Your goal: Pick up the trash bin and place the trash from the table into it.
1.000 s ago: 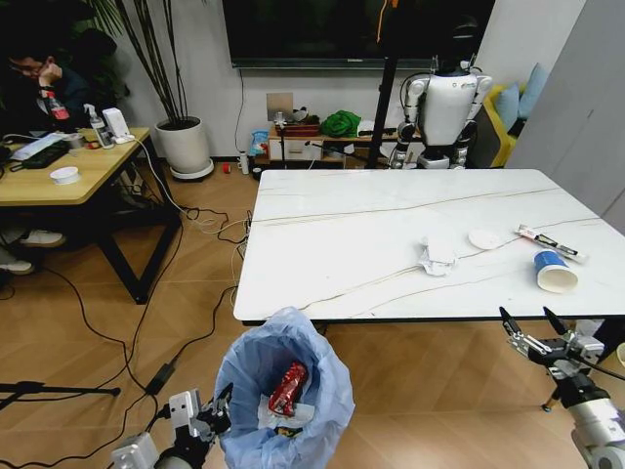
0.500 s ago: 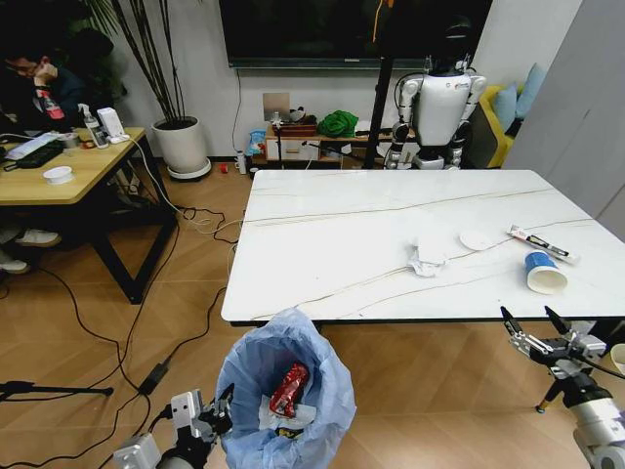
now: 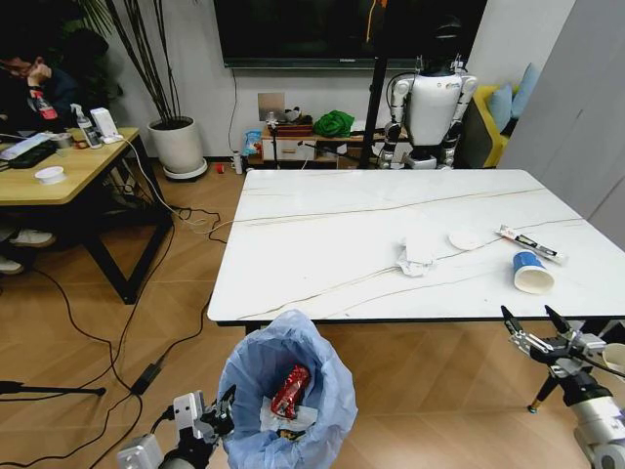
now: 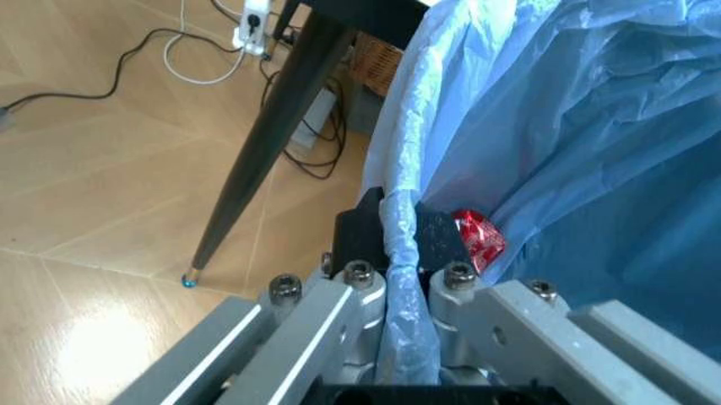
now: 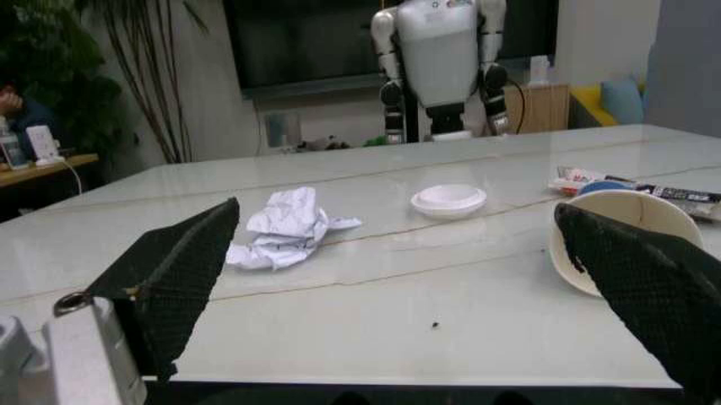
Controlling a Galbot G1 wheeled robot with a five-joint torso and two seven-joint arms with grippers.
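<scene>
The trash bin [image 3: 283, 391], lined with a crinkled light-blue bag, hangs low in front of the table [image 3: 322, 244], with a red wrapper [image 3: 289, 388] and white scraps inside. My left gripper [image 3: 223, 408] is shut on the bin's rim [image 4: 400, 245]; the red wrapper [image 4: 478, 239] shows past the fingers. On the table lie a crumpled tissue [image 3: 414, 258], a white disc [image 3: 463, 238], a printed tube [image 3: 528, 244] and a blue paper cup [image 3: 530, 273] on its side. My right gripper [image 3: 535, 327] is open just below the table's near right edge, facing the tissue [image 5: 287, 228], disc [image 5: 448, 201] and cup [image 5: 614, 240].
A yellow wooden desk [image 3: 59, 176] with clutter stands at the left, cables trailing over the floor [image 3: 146, 303] beside it. A white plant pot [image 3: 178, 147], a low shelf and a white humanoid robot [image 3: 428, 103] stand by the far wall. A black table leg [image 4: 265, 143] is close to the bin.
The whole head view has shifted: the table and its trash now sit further left. Both grippers and the bin hold the same places in the picture.
</scene>
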